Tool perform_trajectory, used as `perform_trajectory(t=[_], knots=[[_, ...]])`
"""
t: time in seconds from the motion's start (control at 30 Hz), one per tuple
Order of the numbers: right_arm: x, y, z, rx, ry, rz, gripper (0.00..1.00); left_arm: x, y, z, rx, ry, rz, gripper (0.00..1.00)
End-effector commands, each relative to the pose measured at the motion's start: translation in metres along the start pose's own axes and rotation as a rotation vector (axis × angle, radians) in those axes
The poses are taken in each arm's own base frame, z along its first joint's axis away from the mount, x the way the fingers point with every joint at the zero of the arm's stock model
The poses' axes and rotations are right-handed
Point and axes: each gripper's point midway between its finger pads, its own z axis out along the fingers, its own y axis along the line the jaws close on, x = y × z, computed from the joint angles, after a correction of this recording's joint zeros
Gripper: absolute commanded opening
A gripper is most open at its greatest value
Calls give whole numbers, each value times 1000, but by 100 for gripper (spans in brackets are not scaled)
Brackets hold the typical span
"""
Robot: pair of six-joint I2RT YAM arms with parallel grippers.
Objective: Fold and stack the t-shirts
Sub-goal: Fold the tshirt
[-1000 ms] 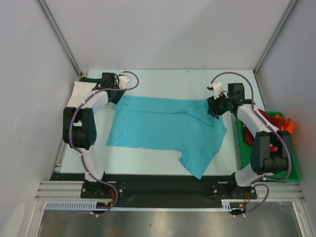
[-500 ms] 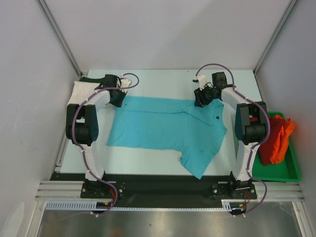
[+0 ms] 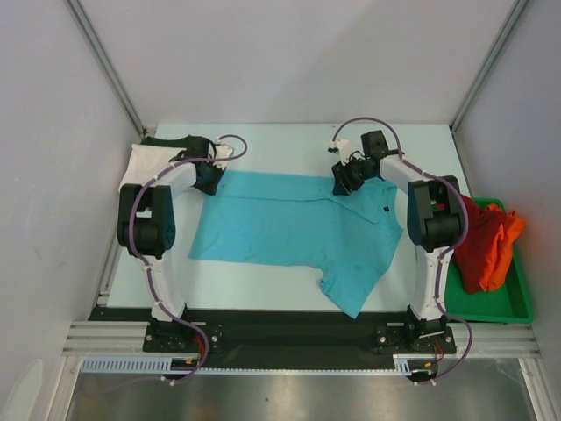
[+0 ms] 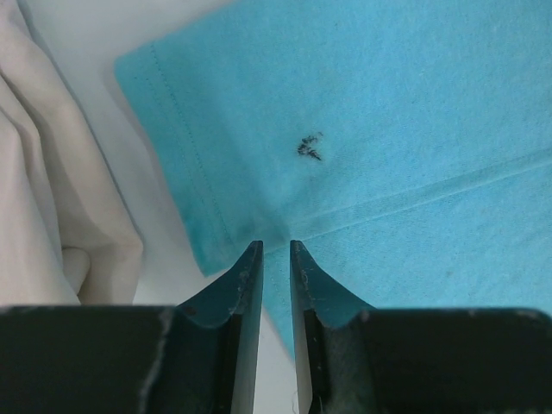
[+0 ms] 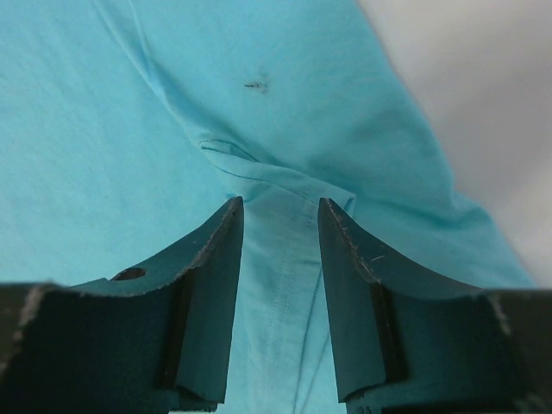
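Turquoise tee (image 3: pixel 294 230) — L pincer (image 4: pixel 276 250) & R pincer (image 5: pixel 280 211) at far edge, not yet pinching.

Bare tabletop (image 3: pixel 289 140) lies open behind the turquoise t-shirt (image 3: pixel 289 230) and in a strip along its near edge. At the far left corner, the white t-shirt (image 3: pixel 145 162) crowds the left hand (image 3: pixel 209 178). The green tray (image 3: pixel 517 303), heaped with red and orange shirts (image 3: pixel 486 241), blocks the right edge.

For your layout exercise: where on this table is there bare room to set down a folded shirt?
Bare strips: beyond the turquoise shirt along the far edge, and in front of its hem. Crowded: the white shirt far left, and the green tray with red and orange shirts.
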Motion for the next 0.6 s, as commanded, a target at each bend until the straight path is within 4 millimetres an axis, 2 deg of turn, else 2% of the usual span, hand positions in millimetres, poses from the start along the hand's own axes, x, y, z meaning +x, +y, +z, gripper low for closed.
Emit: perform_trajectory(t=[0.0,0.13,0.23,0.27,0.43,0.57], knots=[[-11,-1,2,-9,-18,-23,45,-3,-1,2,-4,-9,-6,23],[-6,-3,3,-10,-12,-13,42,-2,-2,2,-9,-5,0,23],[-5,-2,4,-11,-13,-10,32,-3,-3,1,-15,-5,10,23],[-7,-3,3,-6,-18,-15,25,-3,-3,1,-16,-6,14,23],[-9,2,-4,-2,-29,-16,5,-5,-4,1,-22,-11,19,23],[-11,5,-10,8,-36,-25,0,-7,-4,0,-23,-17,17,22]])
